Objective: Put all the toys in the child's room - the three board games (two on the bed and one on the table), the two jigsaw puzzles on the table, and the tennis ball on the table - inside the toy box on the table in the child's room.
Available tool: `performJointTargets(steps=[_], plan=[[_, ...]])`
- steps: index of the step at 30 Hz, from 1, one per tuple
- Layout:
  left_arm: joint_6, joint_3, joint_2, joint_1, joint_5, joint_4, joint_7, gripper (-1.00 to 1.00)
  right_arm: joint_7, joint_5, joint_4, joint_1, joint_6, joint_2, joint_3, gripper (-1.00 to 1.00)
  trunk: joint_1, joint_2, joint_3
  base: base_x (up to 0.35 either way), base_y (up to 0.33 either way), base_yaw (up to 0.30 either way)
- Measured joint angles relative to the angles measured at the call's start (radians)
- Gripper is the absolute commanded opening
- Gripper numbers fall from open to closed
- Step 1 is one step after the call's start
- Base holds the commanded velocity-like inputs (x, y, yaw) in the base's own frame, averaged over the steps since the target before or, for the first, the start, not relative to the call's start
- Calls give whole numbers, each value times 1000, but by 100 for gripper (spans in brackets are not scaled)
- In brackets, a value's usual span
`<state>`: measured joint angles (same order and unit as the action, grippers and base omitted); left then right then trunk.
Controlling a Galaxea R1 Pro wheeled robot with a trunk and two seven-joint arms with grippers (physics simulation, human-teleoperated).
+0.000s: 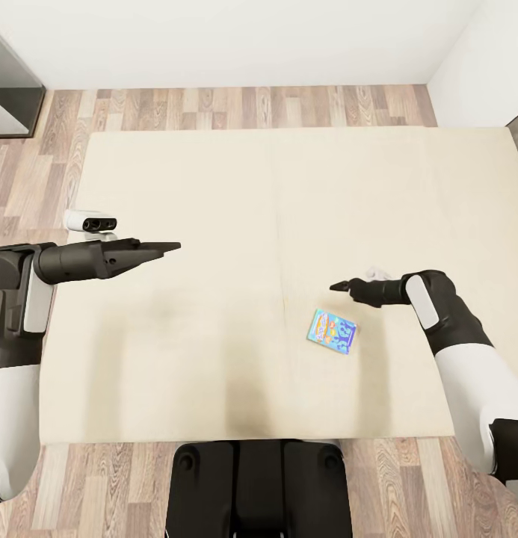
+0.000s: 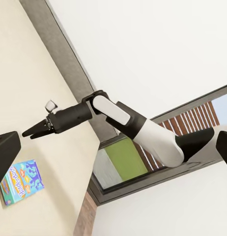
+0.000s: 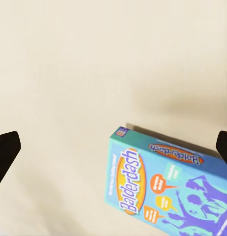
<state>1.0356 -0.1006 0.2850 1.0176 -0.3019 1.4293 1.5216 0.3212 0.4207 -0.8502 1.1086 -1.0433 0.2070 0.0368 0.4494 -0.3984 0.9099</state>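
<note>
The blue board game (image 1: 332, 331) is lying flat on the bed (image 1: 214, 187), right of the centre seam and nearer the robot's edge. The right gripper (image 1: 338, 286) is hovering just beyond it, fingers spread wide in its wrist view and holding nothing. The box's long axis is running slantwise to those fingers. The left gripper (image 1: 171, 246), looking open and empty, is hanging well apart. Bare mattress all around.

matt cream bed (image 1: 214, 224), glossy printed box (image 1: 332, 331)
</note>
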Motion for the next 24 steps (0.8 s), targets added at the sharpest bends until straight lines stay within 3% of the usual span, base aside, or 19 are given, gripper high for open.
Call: performJointTargets(steps=[24], plan=[[0,2,0,0,0,0,0,100,-11,-8,112,1,0,4,-8,100,0,0,0,0,0,0]])
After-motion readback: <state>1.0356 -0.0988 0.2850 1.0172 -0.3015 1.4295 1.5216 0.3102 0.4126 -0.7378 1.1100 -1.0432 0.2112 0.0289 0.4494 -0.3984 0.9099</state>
